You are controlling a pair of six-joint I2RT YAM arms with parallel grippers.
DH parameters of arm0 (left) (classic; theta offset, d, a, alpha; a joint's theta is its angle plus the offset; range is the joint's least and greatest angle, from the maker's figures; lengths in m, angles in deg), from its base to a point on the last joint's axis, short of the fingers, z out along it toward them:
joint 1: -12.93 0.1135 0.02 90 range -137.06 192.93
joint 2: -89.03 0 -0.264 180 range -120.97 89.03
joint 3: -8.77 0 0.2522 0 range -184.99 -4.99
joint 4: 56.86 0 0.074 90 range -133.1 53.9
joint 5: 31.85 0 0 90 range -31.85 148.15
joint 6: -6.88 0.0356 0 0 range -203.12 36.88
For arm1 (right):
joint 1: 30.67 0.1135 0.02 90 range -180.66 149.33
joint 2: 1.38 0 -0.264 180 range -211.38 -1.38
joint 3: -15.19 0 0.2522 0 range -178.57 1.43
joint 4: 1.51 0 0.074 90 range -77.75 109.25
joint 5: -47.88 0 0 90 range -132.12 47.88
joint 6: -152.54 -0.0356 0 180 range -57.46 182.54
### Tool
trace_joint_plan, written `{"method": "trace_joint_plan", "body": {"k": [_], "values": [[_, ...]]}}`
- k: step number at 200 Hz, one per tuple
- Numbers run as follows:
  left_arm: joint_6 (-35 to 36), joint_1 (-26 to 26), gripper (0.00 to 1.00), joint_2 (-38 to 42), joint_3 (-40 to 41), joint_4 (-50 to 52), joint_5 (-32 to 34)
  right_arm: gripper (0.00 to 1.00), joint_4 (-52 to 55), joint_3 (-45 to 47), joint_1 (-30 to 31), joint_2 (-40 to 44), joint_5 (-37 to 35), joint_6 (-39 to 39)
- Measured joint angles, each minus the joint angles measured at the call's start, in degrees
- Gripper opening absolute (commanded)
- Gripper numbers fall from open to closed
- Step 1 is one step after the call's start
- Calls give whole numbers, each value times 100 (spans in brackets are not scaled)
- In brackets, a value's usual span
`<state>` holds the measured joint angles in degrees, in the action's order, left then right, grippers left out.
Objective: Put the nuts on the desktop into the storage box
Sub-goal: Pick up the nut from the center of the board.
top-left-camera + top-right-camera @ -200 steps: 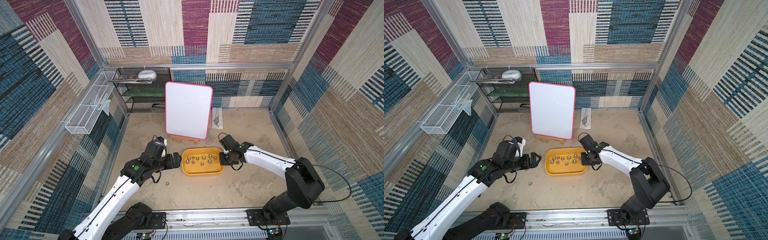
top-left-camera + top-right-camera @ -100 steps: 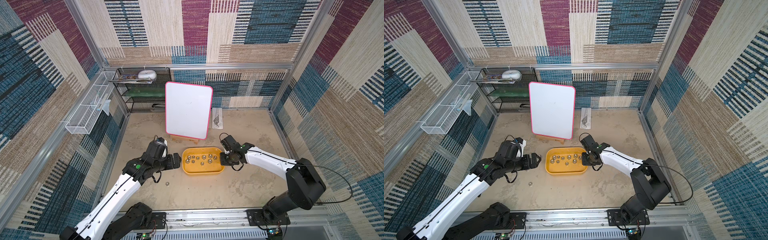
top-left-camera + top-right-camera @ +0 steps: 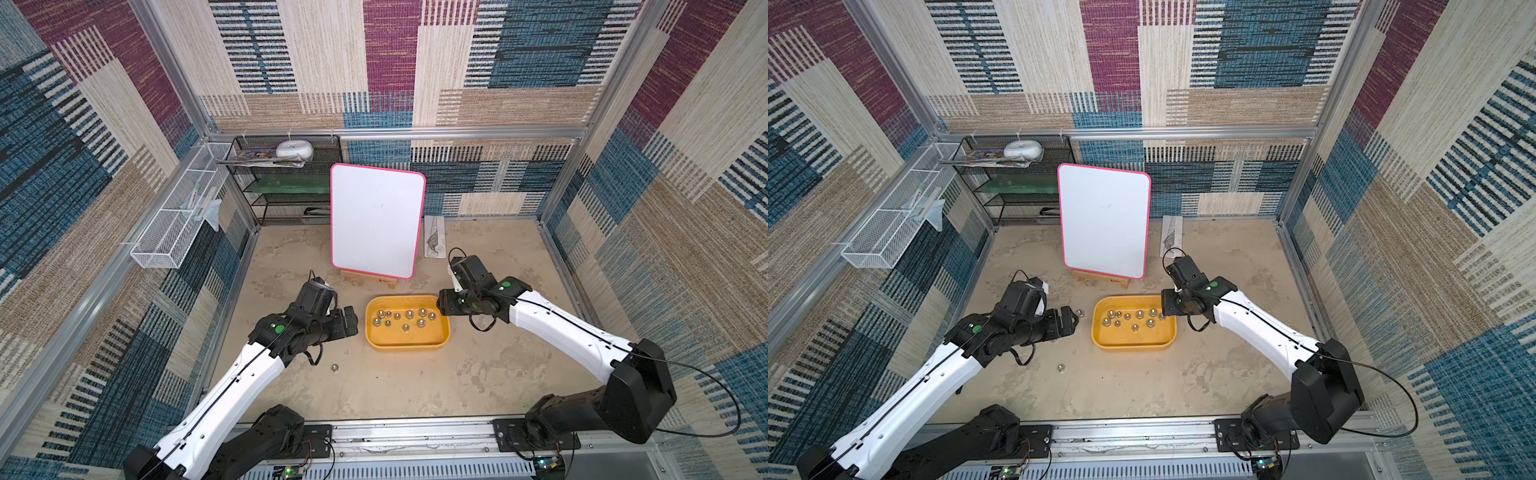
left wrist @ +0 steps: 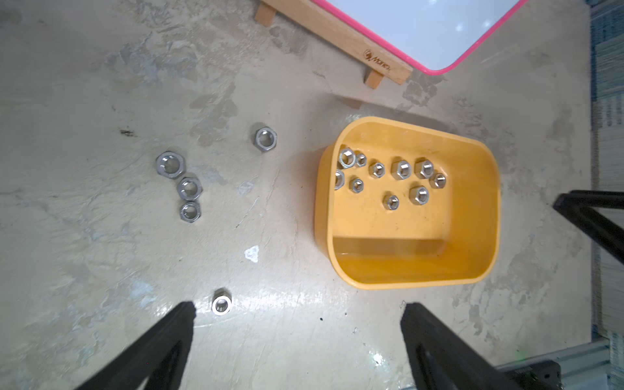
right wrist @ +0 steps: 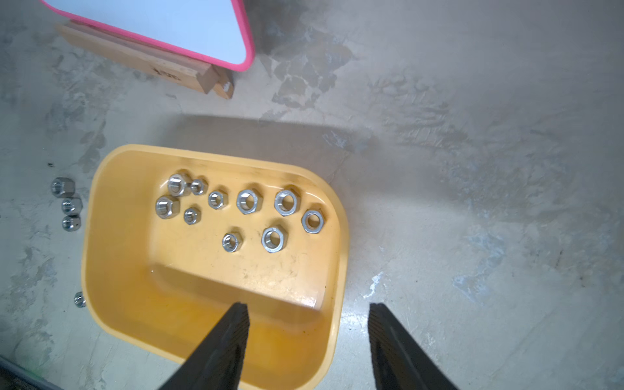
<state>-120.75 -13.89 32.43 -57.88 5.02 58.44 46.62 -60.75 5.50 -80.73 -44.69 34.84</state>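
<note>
The mustard-yellow storage box [image 3: 405, 347] [image 3: 1133, 345] lies on the beige desktop [image 3: 415, 386] and holds several silver nuts [image 3: 409, 313] [image 5: 248, 201]. Loose nuts lie on the desktop left of the box: a cluster of three [image 4: 189, 188], a single one [image 4: 265, 139], and one [image 4: 221, 305] [image 3: 334, 367] by a left fingertip [image 4: 184, 314]. My left gripper [image 3: 348, 322] [image 4: 299, 310] hovers open and empty left of the box. My right gripper [image 3: 442, 307] [image 5: 307, 307] is open above the box's right end, one finger over the inside, one outside.
A pink-rimmed whiteboard [image 3: 376, 220] on a wooden stand [image 3: 368, 280] rises just behind the box. A black mesh rack [image 3: 286, 183] fills the back left corner, and a white wire basket [image 3: 174, 224] hangs on the left wall. A white card with a grey sketch [image 3: 434, 237] lies at the back.
The right gripper's jaws have opened over the right end of the box. The left arm has stayed almost where it was, still open.
</note>
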Motion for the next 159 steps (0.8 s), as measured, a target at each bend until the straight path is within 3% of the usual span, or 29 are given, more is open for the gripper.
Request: {"method": "trace_joint_plan", "body": {"k": [55, 77, 100, 159], "values": [[-669, 0, 99, 258, 407, 649, -31, 85, -348, 173, 146, 553, 1025, 743], [-981, 0, 94, 382, 684, 850, -140, 100, -494, 293, 306, 691, 1427, 960], [-1346, 0, 80, 474, 1045, 1043, -280, 99, -632, 422, 516, 787, 1742, 1102], [-1788, -2, 63, 201, 1423, 1213, -273, 99, -726, 509, 857, 767, 1974, 1204]]}}
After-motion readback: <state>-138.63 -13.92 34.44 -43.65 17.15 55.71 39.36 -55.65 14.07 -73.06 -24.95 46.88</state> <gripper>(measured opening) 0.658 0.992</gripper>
